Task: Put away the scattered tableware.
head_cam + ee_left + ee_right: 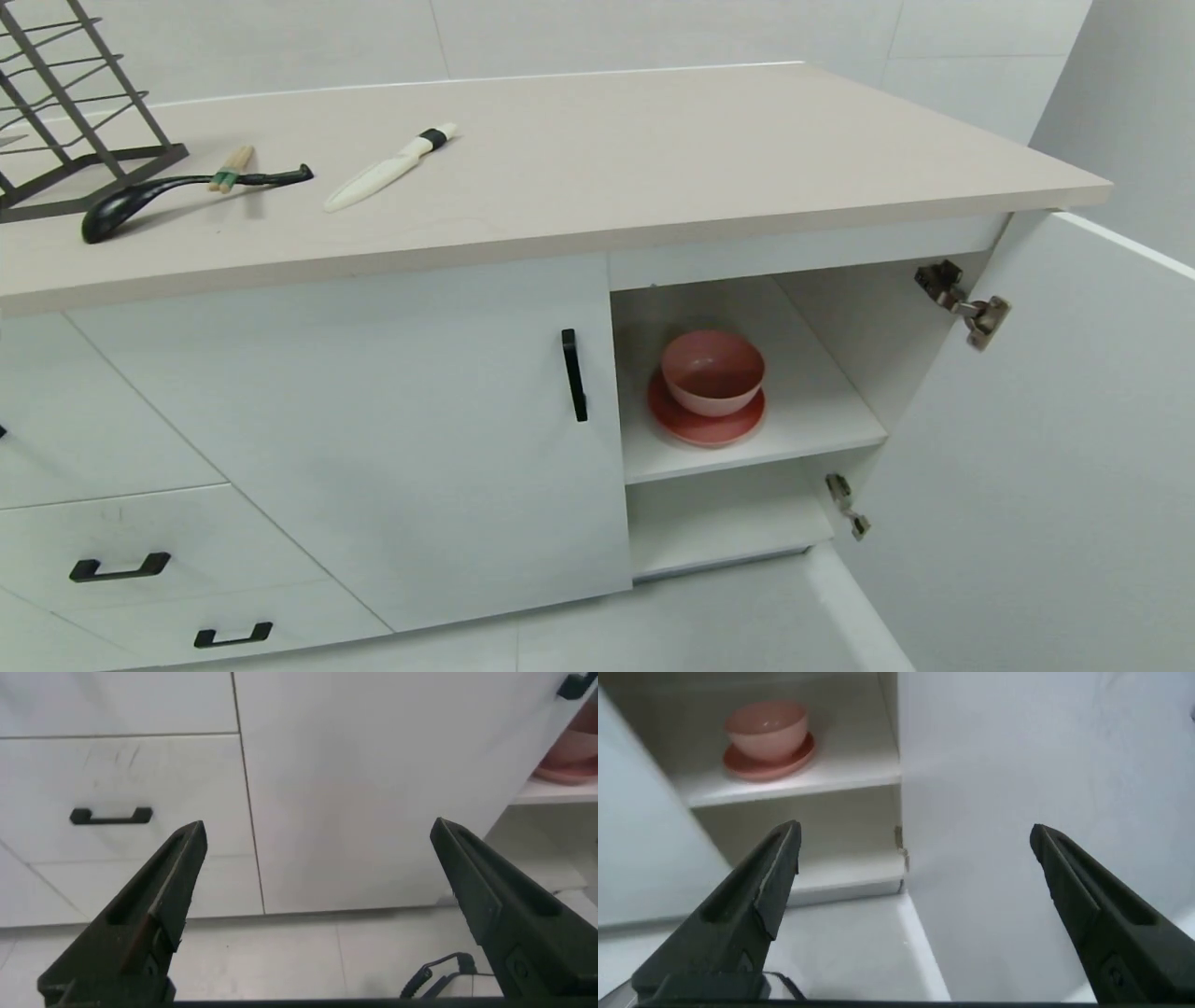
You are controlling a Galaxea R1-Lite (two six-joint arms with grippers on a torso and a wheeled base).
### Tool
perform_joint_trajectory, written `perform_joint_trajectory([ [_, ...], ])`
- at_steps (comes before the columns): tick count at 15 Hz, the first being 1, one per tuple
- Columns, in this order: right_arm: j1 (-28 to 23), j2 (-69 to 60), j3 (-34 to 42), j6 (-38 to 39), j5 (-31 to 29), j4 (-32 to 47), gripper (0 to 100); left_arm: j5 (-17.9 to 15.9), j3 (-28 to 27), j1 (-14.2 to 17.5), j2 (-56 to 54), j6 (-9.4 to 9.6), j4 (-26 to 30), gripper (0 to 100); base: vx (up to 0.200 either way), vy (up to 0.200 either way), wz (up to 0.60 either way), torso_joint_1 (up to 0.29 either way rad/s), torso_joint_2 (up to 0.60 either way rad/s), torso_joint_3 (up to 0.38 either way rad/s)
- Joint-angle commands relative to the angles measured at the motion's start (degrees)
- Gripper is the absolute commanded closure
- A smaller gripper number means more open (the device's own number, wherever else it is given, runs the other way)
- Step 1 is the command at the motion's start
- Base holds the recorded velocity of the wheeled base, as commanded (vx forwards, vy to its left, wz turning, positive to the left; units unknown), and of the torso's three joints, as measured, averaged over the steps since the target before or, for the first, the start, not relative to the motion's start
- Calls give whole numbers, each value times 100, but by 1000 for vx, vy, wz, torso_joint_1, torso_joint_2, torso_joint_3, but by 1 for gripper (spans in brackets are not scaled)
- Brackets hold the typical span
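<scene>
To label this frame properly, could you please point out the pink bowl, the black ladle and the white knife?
pink bowl (714,399), head view, on its outer wall.
black ladle (112,213), head view, on its scoop.
white knife (369,182), head view, on its blade.

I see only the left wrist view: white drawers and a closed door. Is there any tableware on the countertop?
Observer: Yes, a black ladle lies on the beige countertop.
Operator: Anything beside it?
Observer: A cream knife with a black band, apart from the ladle.
Operator: What does the right gripper face?
Observer: An open cabinet shelf where a pink bowl sits on a red plate.
</scene>
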Motion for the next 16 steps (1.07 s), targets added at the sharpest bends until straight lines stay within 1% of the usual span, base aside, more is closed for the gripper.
perform_joint_trajectory([
  [1,0,13,27,-93,173,-1,0,2,2,2,-7,-4,-1,0,-200,0,0,-2,7,2],
  [2,0,13,27,-119,305,-1,0,2,2,2,-7,-4,-1,0,-200,0,0,2,-2,2],
  [6,0,13,27,-119,323,-1,0,2,2,2,-7,5,-1,0,-200,0,0,0,1,5],
  [12,0,13,27,-128,323,-1,0,2,2,2,-7,5,-1,0,-200,-200,0,1,1,4],
  [16,0,13,27,-128,305,-1,0,2,2,2,-7,5,-1,0,0,-200,0,2,1,2],
])
